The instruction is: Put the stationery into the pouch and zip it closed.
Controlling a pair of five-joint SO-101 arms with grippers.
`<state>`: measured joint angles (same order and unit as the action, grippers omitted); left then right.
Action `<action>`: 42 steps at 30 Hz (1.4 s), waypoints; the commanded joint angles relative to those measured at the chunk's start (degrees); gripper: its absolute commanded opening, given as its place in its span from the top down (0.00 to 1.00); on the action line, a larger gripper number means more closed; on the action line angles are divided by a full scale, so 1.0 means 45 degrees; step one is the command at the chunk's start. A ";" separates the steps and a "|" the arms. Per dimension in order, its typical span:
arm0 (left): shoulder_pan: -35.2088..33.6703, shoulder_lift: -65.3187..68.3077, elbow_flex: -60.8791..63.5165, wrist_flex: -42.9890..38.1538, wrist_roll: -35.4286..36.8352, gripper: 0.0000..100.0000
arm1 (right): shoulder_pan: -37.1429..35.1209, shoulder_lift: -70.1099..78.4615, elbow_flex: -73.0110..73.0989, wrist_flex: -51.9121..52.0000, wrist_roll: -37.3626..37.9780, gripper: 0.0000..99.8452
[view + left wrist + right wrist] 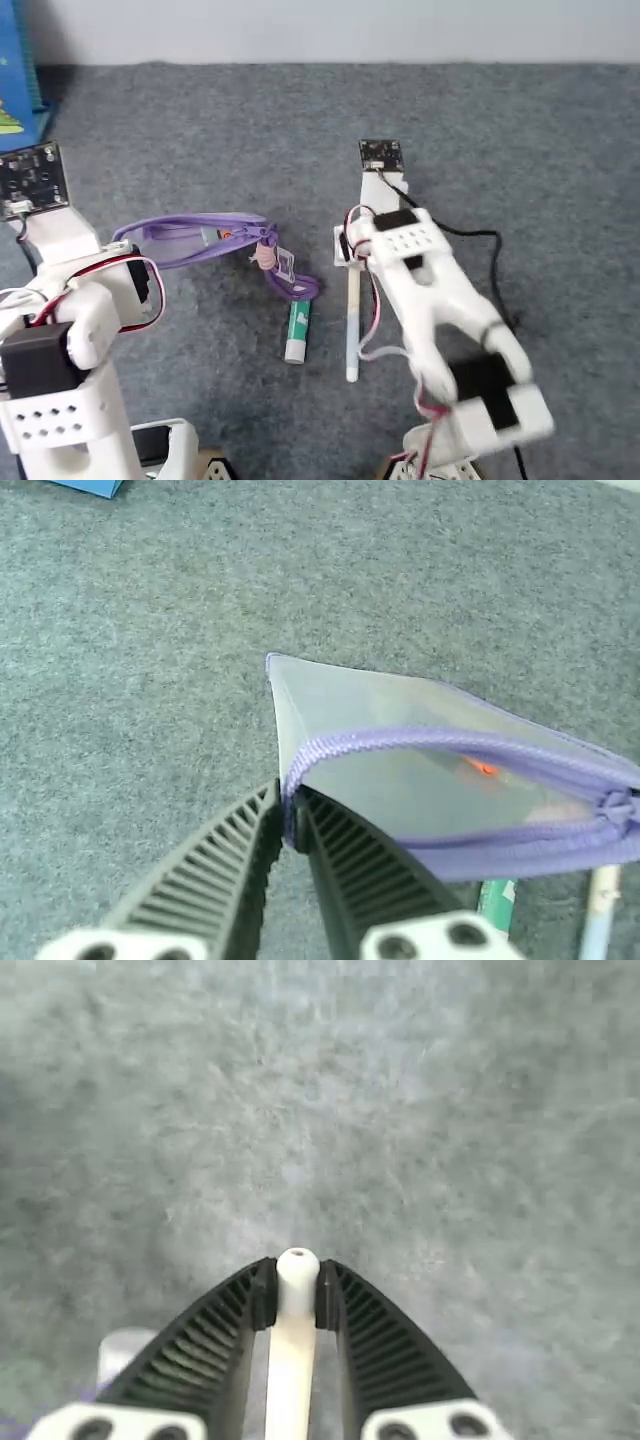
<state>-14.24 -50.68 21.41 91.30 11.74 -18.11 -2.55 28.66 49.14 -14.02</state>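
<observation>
A clear pouch [190,240] with a purple zipper lies left of centre, its mouth partly open; something with an orange mark [483,767] shows inside. My left gripper [292,818] is shut on the pouch's corner [290,780], at the pouch's left end [122,247] in the high view. A green-and-white glue stick [298,330] lies on the carpet just below the pouch's right end. Next to it lies a white pen [352,325] with a pale blue section. My right gripper [297,1282] is shut on the pen's far end [297,1265], over the pen's top [351,258] in the high view.
Grey carpet [500,130] covers the table. A blue box [12,95] stands at the far left edge. A small tag [284,264] hangs at the zipper pull. The right arm's cable [480,240] trails to its right.
</observation>
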 commanded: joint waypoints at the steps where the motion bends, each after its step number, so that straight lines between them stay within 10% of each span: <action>1: -0.0078 0.0039 -0.0068 -0.0059 0.0059 0.99 | -0.0049 -0.3819 0.0879 0.0147 0.0625 0.99; 20: -0.0059 0.0039 -0.0049 -0.0059 0.0059 0.99 | -0.5011 -1.4955 0.3028 -0.1573 0.0684 0.99; 42: -0.0059 0.0059 0.0147 -0.0156 0.0039 0.99 | -0.6437 -1.4759 0.6330 -1.4681 0.0742 0.99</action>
<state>-14.33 -51.21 22.46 91.30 11.74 -47.21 -70.15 57.67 -13.36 -11.12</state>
